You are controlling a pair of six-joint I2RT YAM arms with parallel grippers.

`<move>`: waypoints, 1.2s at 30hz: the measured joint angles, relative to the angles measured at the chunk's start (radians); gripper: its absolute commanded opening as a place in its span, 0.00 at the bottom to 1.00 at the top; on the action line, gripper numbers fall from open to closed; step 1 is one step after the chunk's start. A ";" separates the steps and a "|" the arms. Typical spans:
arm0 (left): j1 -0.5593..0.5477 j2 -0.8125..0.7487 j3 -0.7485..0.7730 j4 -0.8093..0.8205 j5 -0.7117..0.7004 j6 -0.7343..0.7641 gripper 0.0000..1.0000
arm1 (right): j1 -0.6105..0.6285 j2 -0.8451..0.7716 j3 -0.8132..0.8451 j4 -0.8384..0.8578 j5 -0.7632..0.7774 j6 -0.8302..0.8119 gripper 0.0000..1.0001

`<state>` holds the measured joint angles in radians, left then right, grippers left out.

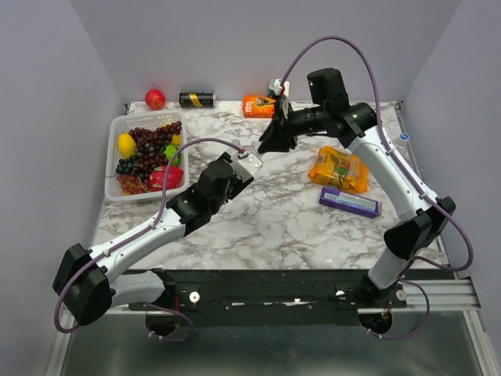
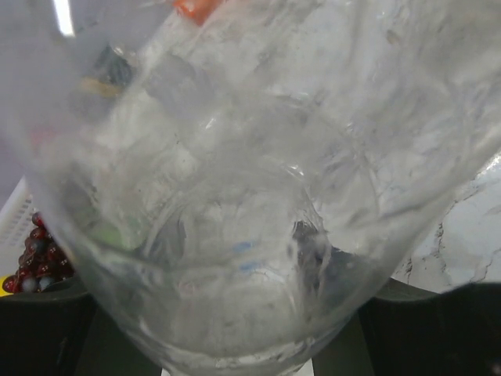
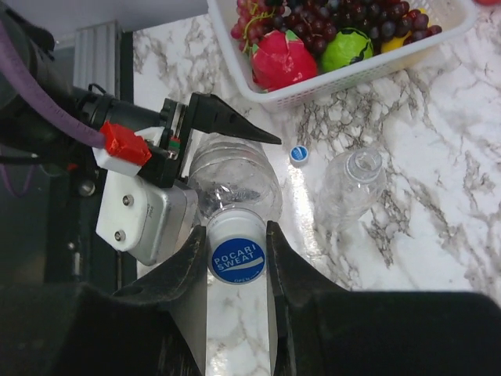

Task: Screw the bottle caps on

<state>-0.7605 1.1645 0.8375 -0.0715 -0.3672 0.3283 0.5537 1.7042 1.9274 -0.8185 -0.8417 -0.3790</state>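
In the right wrist view, my right gripper point(image 3: 235, 232) has a finger against each side of a blue-and-white bottle cap point(image 3: 237, 259) that sits on the neck of a clear bottle point(image 3: 235, 176). My left gripper point(image 1: 249, 159) is shut on that bottle's body and holds it tilted above the table. One of its black fingers point(image 3: 227, 129) shows beside the bottle. The bottle point(image 2: 250, 188) fills the left wrist view. A second clear bottle point(image 3: 352, 188) stands open on the marble. A loose blue cap point(image 3: 298, 154) lies next to it. A third bottle stands at the right edge of the table.
A white basket point(image 1: 117, 125) of grapes and fruit stands at the left. A red apple point(image 1: 155, 99), a black-and-gold can point(image 1: 196, 99) and an orange pack point(image 1: 258, 105) line the back edge. An orange snack bag point(image 1: 339, 169) and a purple bar point(image 1: 350, 202) lie at the right.
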 measured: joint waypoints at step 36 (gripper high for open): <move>0.058 0.041 -0.142 0.300 0.663 -0.442 0.00 | 0.005 -0.355 -0.402 0.106 0.386 0.343 0.76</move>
<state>-0.7021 1.2057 0.6960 0.2283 0.2958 -0.1135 0.5591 1.3491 1.5257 -0.7128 -0.4557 -0.0360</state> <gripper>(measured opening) 0.646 0.725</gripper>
